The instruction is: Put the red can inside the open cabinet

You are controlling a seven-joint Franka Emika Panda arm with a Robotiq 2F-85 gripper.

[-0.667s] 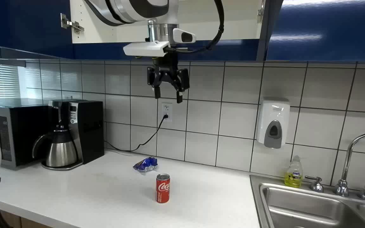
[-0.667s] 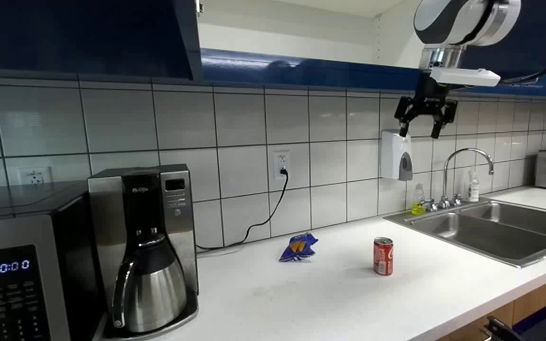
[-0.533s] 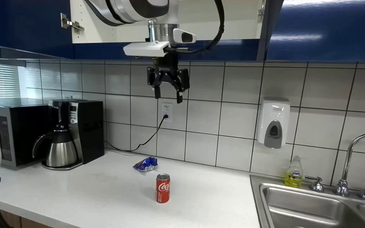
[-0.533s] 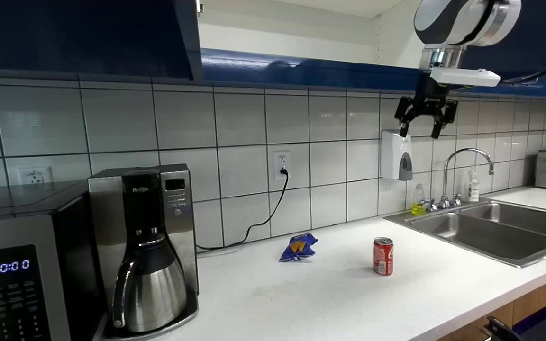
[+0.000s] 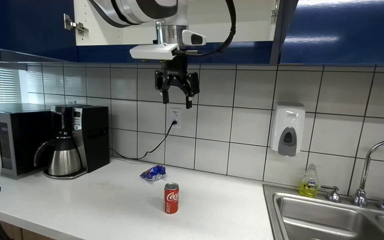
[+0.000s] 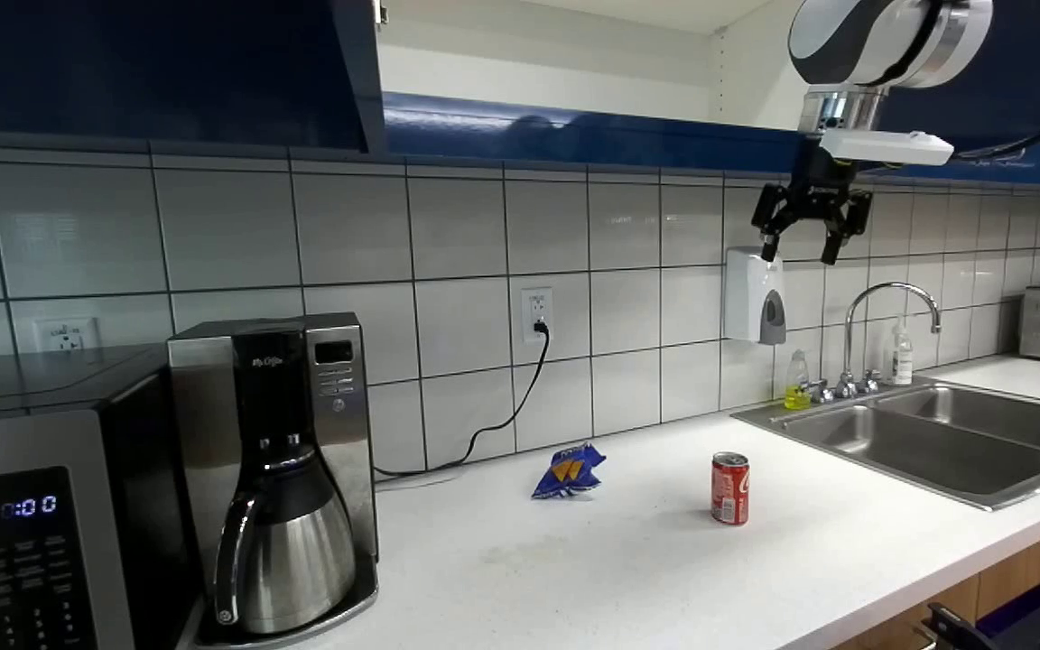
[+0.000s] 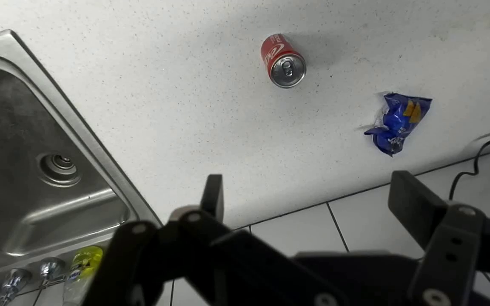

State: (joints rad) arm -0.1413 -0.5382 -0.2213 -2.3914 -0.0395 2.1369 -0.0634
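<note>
The red can [image 5: 171, 198] stands upright on the white counter in both exterior views [image 6: 729, 489]. In the wrist view the can [image 7: 282, 61] shows at upper middle, with its silver top facing me. The open cabinet [image 5: 112, 53] is on the wall above, with a blue front and cream interior; it also shows in an exterior view [image 6: 556, 126]. My gripper [image 5: 177, 100] is open and empty, high above the counter and just below the cabinet's lower edge. It also shows in an exterior view [image 6: 800, 253]. In the wrist view its fingers [image 7: 306, 195] are spread wide. The arm hides part of the cabinet.
A blue snack bag [image 5: 153, 172] lies near the can. The coffee machine [image 6: 272, 478] and microwave [image 6: 51, 506] stand at one end of the counter. A sink [image 5: 325, 213] with faucet is at the other end. A soap dispenser [image 5: 288, 130] hangs on the tiled wall.
</note>
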